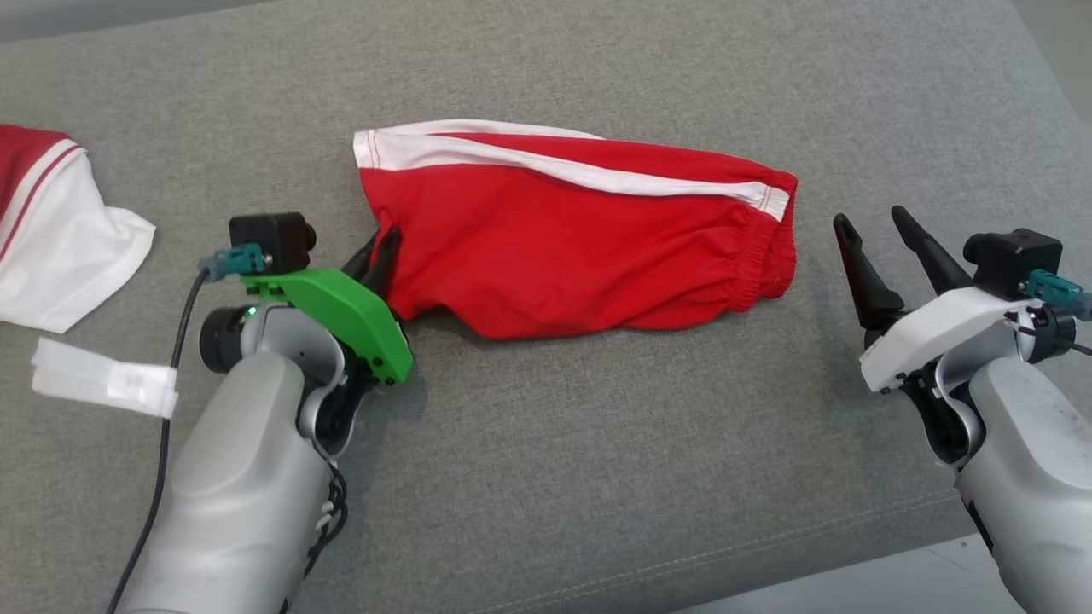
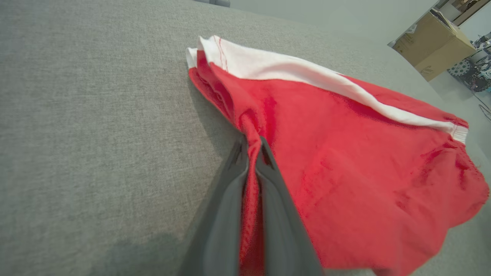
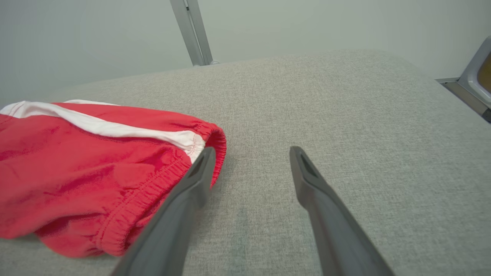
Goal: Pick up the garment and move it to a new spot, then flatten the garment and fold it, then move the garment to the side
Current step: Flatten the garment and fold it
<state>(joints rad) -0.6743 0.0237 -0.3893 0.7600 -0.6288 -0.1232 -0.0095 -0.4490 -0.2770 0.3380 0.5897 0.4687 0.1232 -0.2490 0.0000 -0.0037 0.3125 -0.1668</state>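
Left pincer (image 1: 382,243) is clamped on a pinch of red cloth at the leg-hem end of the garment (image 1: 580,256), low on that end. The left wrist view shows the cloth bunched between my fingers. Right pincer (image 1: 872,217) is wide and holds nothing. It hovers just beside the elastic waistband (image 3: 153,184), and I can't tell if the inner finger touches the band.

The garment lies across the middle of the grey worktop (image 1: 546,477), long axis left to right, white stripe (image 1: 580,170) along the far edge. It is not flat, and the near edge is puffed and rumpled.

Step in hand, my read: the pick-up for the move to a new spot, one end gripped and the other not yet.

To do it well:
- Bring the right pincer onto the waistband and take a deep bite through both layers of elastic, not just the rim.
- Close fully before any lift.
- Raise both ends together and level, so the cloth hangs spread and doesn't twist.
- The left bite looks thin, only a narrow fold, and it could slip under a hard sideways pull. So go slow, no yanking apart.
- Steer clear of the other red-and-white garment (image 1: 51,230) and the white strip (image 1: 102,384) at the far left.
- Set down on bare worktop with room to flatten
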